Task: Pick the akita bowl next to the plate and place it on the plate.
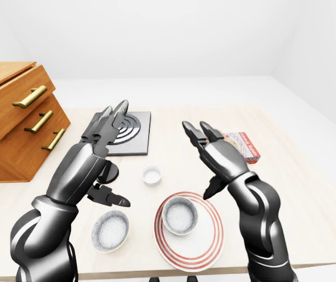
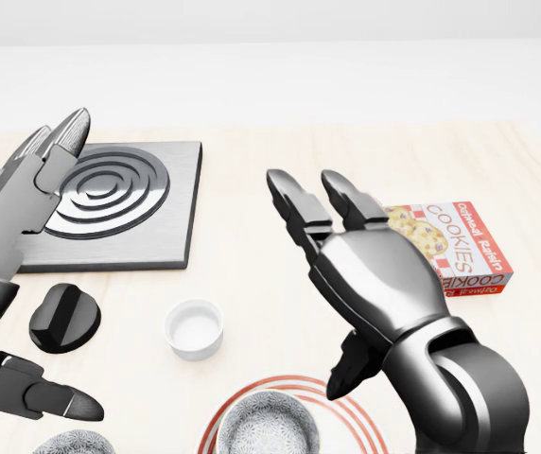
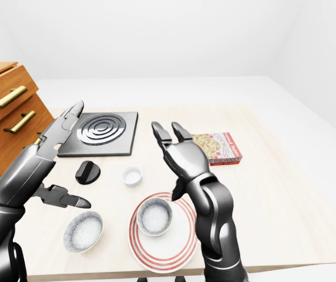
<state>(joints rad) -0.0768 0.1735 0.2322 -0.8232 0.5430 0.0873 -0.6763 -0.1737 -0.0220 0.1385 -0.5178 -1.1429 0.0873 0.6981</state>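
The akita bowl (image 1: 180, 215) sits on the red-ringed plate (image 1: 205, 247), on the pale tabletop (image 1: 285, 188). A second bowl (image 1: 110, 231) lies just left of the plate. Both hands, left hand (image 1: 94, 155) and right hand (image 1: 218, 155), hover above with fingers spread, holding nothing.

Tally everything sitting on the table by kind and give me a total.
Speckled bowls: 2
Striped plate: 1
Small white cup: 1
Cookie box: 1
Burner plate: 1
Black knob: 1
Wooden drawer cabinet: 1
Total: 8
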